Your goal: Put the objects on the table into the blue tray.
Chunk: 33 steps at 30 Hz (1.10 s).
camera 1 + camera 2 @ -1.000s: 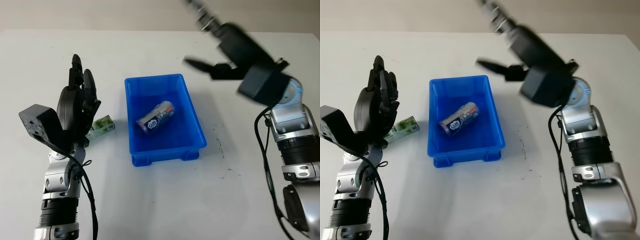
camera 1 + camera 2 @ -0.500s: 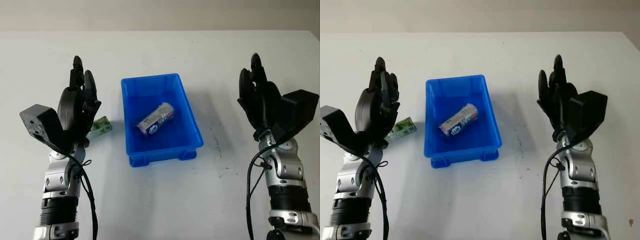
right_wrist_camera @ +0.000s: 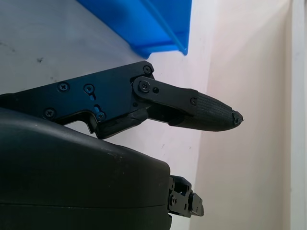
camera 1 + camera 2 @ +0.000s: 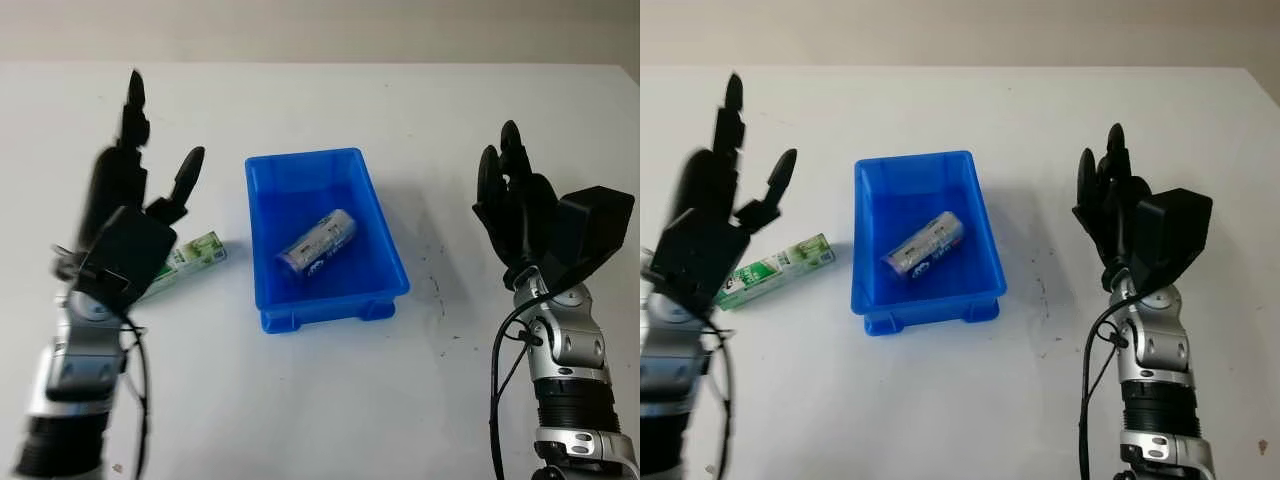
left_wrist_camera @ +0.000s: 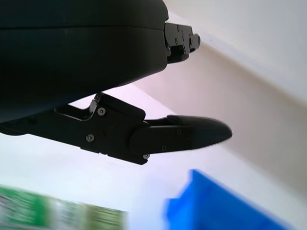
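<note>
The tray [image 4: 325,240] holds your can [image 4: 317,242]. The green box [image 4: 185,259] lies beside it under your released left robot hand [image 4: 135,190]. Your right robot hand [image 4: 520,205] is released too.

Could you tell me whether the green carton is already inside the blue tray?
No, the green carton lies on the table beside the blue tray, near the open left hand.

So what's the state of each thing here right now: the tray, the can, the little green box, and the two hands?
Blue tray: upright on the table, holding one item.
Can: lying on its side inside the tray.
Green box: lying flat on the table, outside the tray.
Left hand: open, raised above the green box.
Right hand: open, raised right of the tray.
</note>
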Motion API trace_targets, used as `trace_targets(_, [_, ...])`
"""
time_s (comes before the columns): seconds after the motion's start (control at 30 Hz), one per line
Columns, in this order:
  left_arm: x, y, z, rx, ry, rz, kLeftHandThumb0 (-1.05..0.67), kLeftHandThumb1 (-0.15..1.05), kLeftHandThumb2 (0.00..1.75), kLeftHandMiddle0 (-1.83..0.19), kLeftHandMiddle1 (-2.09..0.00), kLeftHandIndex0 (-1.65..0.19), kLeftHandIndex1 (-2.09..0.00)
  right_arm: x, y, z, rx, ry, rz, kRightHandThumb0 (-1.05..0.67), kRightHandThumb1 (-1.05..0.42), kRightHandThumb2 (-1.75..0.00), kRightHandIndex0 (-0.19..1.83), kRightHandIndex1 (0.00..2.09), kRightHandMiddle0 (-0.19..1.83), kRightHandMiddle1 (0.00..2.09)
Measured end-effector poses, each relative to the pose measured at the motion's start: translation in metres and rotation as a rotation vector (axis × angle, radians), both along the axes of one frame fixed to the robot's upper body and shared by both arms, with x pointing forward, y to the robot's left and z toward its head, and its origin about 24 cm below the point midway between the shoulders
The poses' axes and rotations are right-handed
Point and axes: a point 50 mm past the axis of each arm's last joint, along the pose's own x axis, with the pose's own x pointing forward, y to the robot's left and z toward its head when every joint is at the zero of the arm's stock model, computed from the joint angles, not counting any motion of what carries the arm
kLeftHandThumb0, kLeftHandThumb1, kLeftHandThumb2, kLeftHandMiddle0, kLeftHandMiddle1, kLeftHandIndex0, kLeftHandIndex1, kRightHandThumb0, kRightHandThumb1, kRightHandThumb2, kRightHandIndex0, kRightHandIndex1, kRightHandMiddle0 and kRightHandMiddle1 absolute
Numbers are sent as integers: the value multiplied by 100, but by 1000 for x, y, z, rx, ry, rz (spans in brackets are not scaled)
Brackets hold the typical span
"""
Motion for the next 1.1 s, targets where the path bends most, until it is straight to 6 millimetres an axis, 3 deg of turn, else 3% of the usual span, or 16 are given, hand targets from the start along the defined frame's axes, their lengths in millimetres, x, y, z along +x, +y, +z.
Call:
trace_targets(0.1, [-22, -8, 14, 131, 114, 53, -71, 103, 8, -4, -6, -2, -7, -1, 0, -1, 12, -2, 4, -68, -105, -68, -19, 0, -19, 0])
trace_targets(0.3, [-38, -19, 12, 317, 201, 122, -79, 98, 5, -9, -7, -8, -9, -1, 2, -2, 30, 0, 3, -68, -105, -70, -19, 0, -19, 0])
trace_targets(0.47, [-40, -21, -5, 323, 323, 86, -75, 90, 3, -13, -7, -9, -8, -1, 2, -3, 38, -1, 5, -67, -105, -70, -19, 0, -19, 0])
trace_targets(0.67, [-38, -16, -28, 294, 406, 131, -74, 93, 6, -13, -6, -8, -7, -2, 2, -3, 52, -3, 10, -67, -105, -69, -19, 0, -19, 0])
trace_targets(0.93, [-17, -16, -66, 379, 513, 259, -70, 92, 5, -15, -7, -9, -7, -3, 2, -5, 62, 1, 20, -67, -105, -69, -19, 0, -19, 0])
trace_targets(1.0, [-11, -17, -70, 373, 498, 280, -63, 93, 5, 0, -106, -18, -10, -4, 0, -6, 64, 4, 17, -68, -105, -69, -19, 0, -19, 0])
trace_targets(1.07, [-8, -19, -72, 366, 445, 308, -57, 95, 6, 9, -175, -29, -17, -4, 0, -7, 66, 7, 19, -69, -105, -67, -19, 0, -19, 0])
trace_targets(1.1, [-6, -19, -74, 367, 418, 329, -56, 97, 6, 13, -192, -32, -19, -4, 0, -7, 67, 7, 21, -69, -105, -67, -19, 0, -19, 0])
